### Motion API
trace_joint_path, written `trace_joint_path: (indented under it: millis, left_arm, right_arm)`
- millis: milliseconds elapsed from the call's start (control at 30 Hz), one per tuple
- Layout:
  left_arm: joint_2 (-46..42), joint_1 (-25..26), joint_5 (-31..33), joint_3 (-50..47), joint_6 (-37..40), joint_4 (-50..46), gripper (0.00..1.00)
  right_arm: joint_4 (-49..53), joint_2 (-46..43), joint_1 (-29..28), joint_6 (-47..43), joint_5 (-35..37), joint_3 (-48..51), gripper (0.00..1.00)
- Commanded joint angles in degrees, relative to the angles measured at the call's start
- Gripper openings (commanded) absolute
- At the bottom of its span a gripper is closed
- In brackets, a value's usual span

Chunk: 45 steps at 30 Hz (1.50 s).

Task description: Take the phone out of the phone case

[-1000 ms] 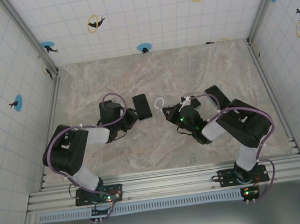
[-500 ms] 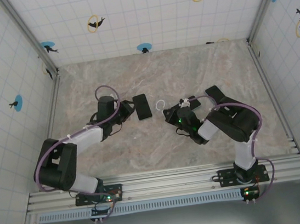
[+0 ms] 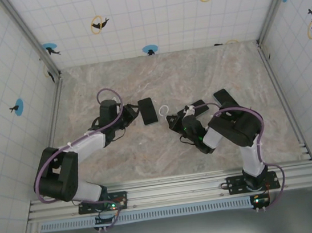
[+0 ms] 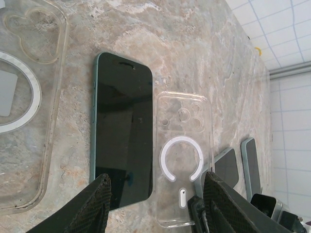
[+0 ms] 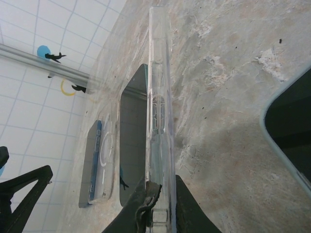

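The phone (image 4: pixel 121 145) lies flat and face up on the marble, dark screen with a teal edge; the top view shows the phone (image 3: pixel 148 110) mid-table. Right beside it is the empty clear phone case (image 4: pixel 182 160) with a white ring, marble showing through it. My right gripper (image 5: pixel 160 204) is shut on the near end of the phone case (image 5: pixel 158 121), which I see edge-on. In the top view my right gripper (image 3: pixel 175 120) sits just right of the phone. My left gripper (image 4: pixel 155 208) is open and empty, its fingers straddling the phone's near end and the case.
Another clear case (image 4: pixel 24 107) with a white ring lies left of the phone. Two more dark phones (image 4: pixel 226 167) (image 4: pixel 251 165) lie to the right, and in the top view (image 3: pixel 224 97). Tiled walls enclose the table.
My left arm has raised its gripper, still by the phone's left side. My right gripper has hardly moved and still holds the case.
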<state>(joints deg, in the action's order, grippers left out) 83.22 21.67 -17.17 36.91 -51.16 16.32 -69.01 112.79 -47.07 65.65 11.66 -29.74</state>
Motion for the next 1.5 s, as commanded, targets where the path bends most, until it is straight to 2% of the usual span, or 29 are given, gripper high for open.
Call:
trace_joint_path:
  millis: [0, 500, 600, 933, 1200, 1467]
  left_arm:
    - [-1.57, -0.44, -0.73, -0.43, 1.04, -0.47, 0.53]
    - [-1.44, -0.67, -1.59, -1.22, 1.51, 0.07, 0.53]
    - [-1.20, -0.67, -2.11, -1.44, 1.16, 0.73, 0.53]
    - [-1.22, -0.73, -2.52, -1.44, 1.76, 0.22, 0.53]
    - [-1.50, -0.91, -2.60, -1.92, 1.76, 0.54, 0.53]
    - [-1.33, -0.84, -2.95, -1.49, 2.11, 0.30, 0.53]
  right_arm:
    - [-2.58, 1.50, -1.00, 1.79, 2.13, -1.24, 0.09]
    - [-0.04, 1.11, -3.27, 4.67, 5.94, -2.38, 0.09]
    - [3.41, 0.79, -4.37, 5.43, 7.21, -4.18, 0.10]
    - [2.48, 0.88, -4.23, 6.35, 8.87, -3.45, 0.10]
    - [-1.87, 2.36, -1.29, 4.17, 6.95, -3.82, 0.11]
    - [-1.36, 5.45, -0.25, 3.64, 2.76, -6.40, 0.15]
